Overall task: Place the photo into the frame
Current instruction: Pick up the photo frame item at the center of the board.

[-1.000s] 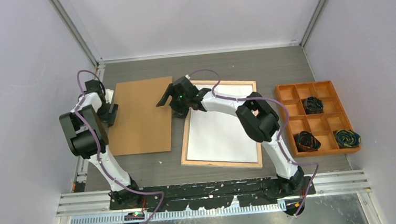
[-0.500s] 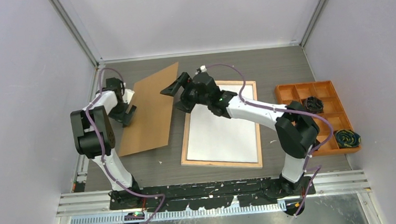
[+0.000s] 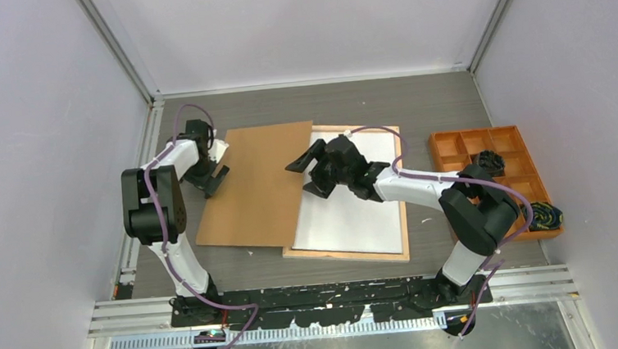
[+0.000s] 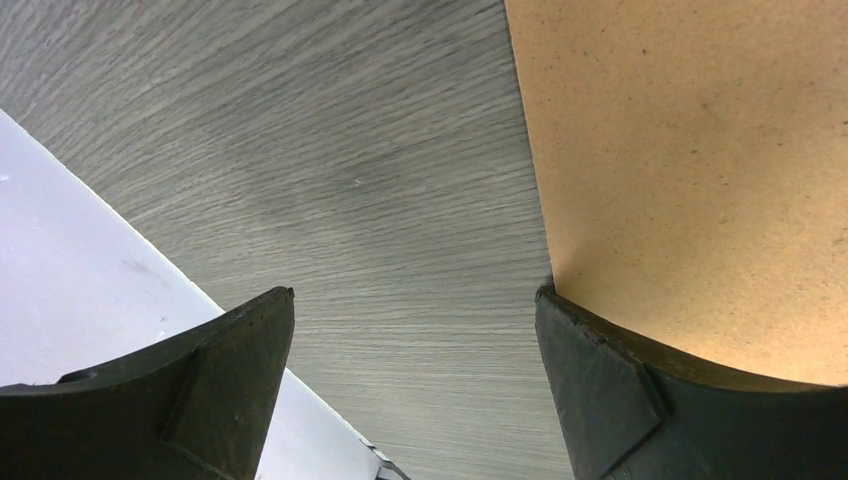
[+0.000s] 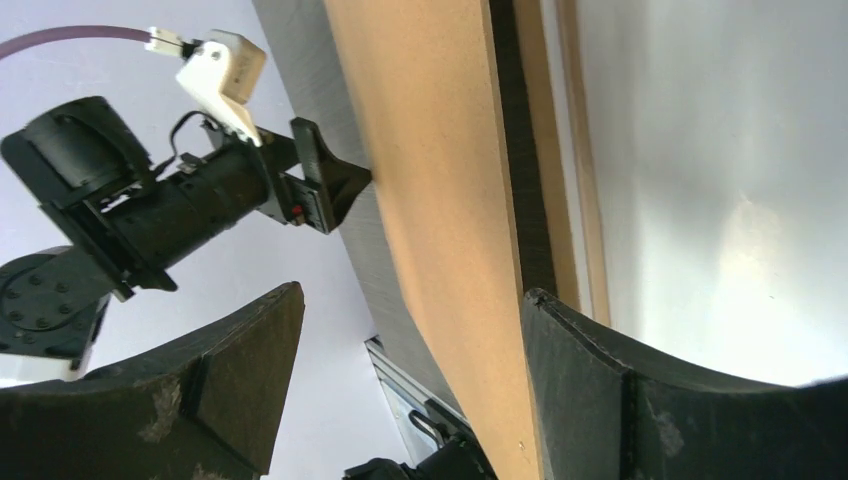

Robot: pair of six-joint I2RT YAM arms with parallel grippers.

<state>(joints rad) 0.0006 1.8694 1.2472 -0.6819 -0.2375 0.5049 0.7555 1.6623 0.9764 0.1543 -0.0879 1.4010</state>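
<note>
The frame lies back up on the table, its light wood rim around the photo, which shows only its plain white reverse. A brown backing board lies to the left, its right edge overlapping the frame's left rim. My right gripper is open and straddles that raised right edge. In the right wrist view the board runs between the open fingers of the right gripper, with the frame rim and white photo beyond. My left gripper is open at the board's left edge; in the left wrist view one finger touches the board.
An orange compartment tray stands at the right, holding dark coiled items; another coil sits at its near right corner. White walls close in the table on three sides. A metal rail runs along the near edge.
The backing board has swung and slid to the right, now lapping over the frame's left side. Both grippers moved right with it, and the right jaws have narrowed slightly.
</note>
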